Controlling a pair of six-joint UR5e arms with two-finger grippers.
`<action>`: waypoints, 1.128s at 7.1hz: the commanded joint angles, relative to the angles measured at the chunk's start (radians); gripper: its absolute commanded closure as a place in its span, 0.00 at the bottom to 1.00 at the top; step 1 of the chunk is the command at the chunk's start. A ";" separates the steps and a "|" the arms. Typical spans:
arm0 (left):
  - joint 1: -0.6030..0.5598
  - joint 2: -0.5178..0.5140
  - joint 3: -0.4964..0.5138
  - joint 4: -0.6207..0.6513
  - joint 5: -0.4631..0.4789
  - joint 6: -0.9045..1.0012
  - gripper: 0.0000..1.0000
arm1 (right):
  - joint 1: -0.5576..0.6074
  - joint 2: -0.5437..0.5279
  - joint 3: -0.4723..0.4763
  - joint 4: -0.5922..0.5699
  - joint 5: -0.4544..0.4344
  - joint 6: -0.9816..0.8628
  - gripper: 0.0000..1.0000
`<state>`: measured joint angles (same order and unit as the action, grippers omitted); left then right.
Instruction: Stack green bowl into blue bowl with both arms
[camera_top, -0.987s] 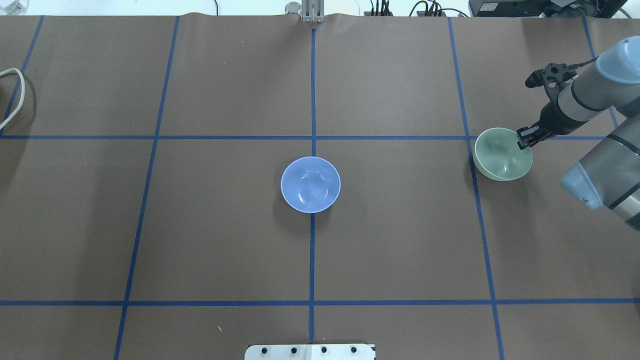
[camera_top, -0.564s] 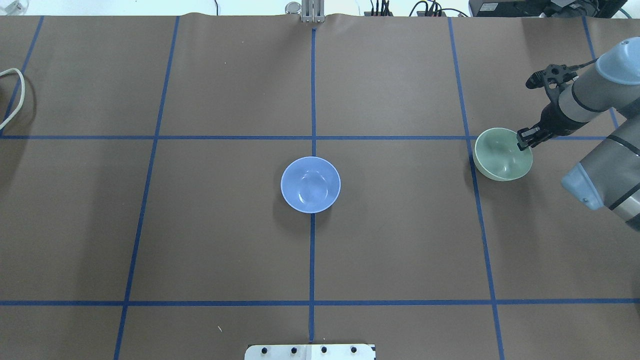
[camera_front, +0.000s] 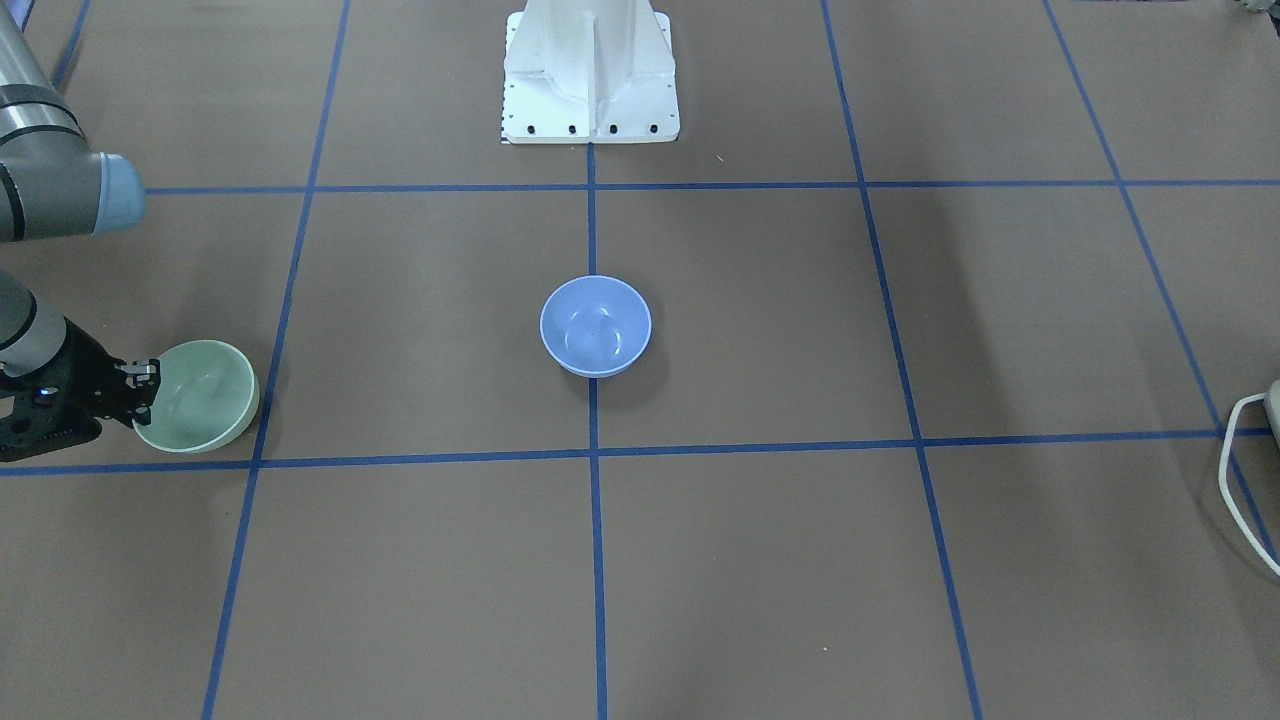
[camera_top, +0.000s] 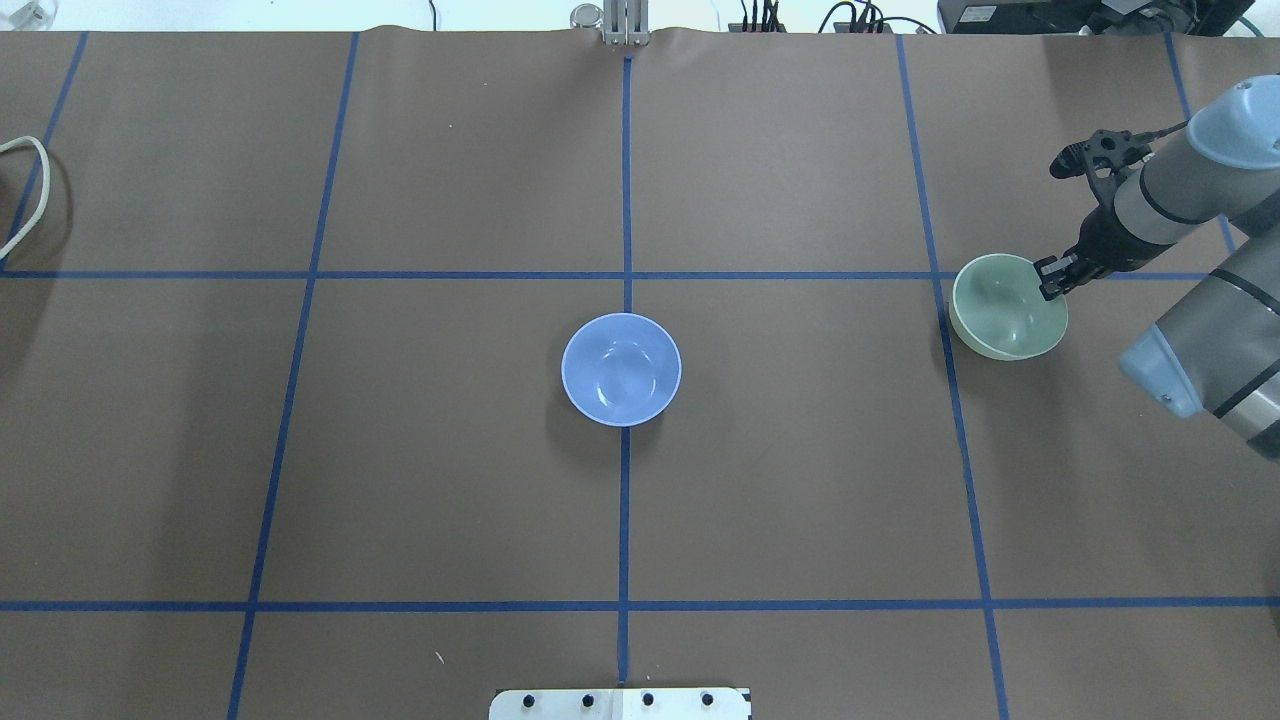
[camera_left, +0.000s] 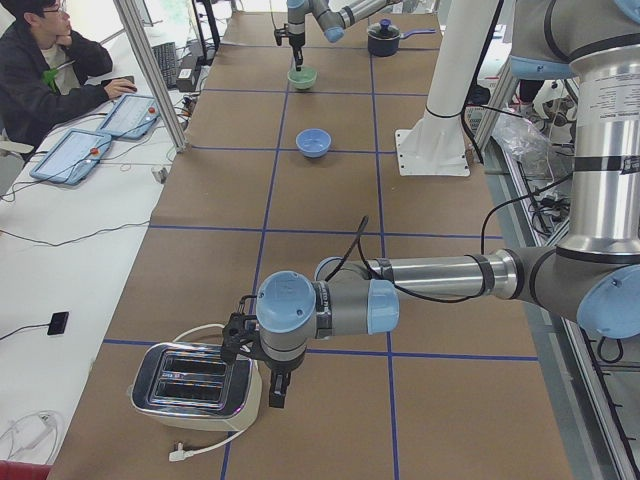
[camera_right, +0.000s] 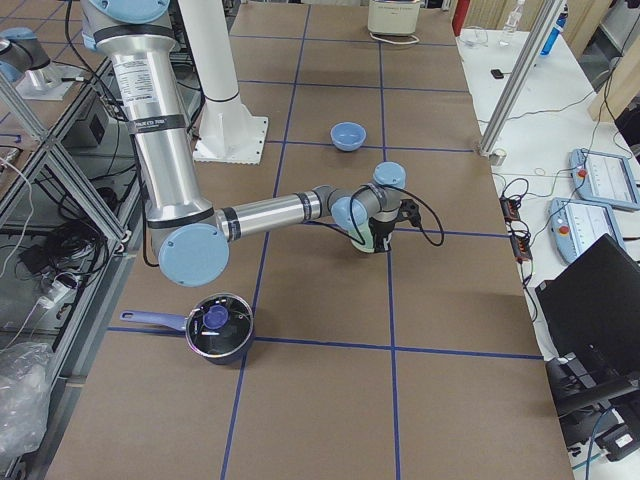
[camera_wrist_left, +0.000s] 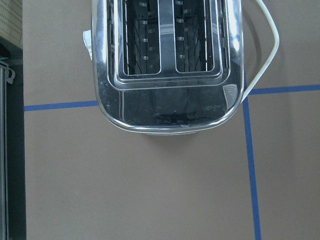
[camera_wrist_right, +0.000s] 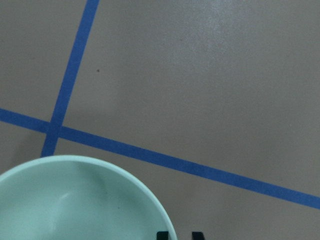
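Green bowl (camera_top: 1003, 322) in same place as before, right tool (camera_top: 1052, 278) still with it. Right tool nearly closed, pinching bowl rim, one finger inside.

Step in hand: pickup. Next: lift, carry to blue bowl (camera_top: 621, 369), which sits midway between left and right edges, then lower centred.

Left tool (camera_left: 278, 392) at left edge beside toaster (camera_left: 190, 380); opening cannot be told. Pot (camera_right: 218, 328) near right edge, off route.

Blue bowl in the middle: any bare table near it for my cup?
Plenty. The blue bowl sits alone, bare brown paper on every side, up to the white pedestal base and across to the green bowl. Crowded: the green bowl's rim, where the right gripper is, and the table end with the toaster and left gripper.
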<state>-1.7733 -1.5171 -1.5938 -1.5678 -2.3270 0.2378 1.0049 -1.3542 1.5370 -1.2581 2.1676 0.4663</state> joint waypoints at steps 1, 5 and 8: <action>0.000 0.000 -0.001 0.000 0.000 0.000 0.02 | 0.052 0.015 0.008 -0.003 0.139 0.008 1.00; 0.002 0.000 -0.001 0.000 -0.003 0.000 0.02 | 0.054 0.105 0.141 -0.001 0.238 0.344 1.00; 0.008 -0.002 -0.001 0.000 -0.005 0.000 0.02 | -0.253 0.217 0.288 -0.012 -0.083 0.804 1.00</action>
<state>-1.7687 -1.5180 -1.5954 -1.5677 -2.3314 0.2378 0.9043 -1.1912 1.7746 -1.2632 2.2536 1.0740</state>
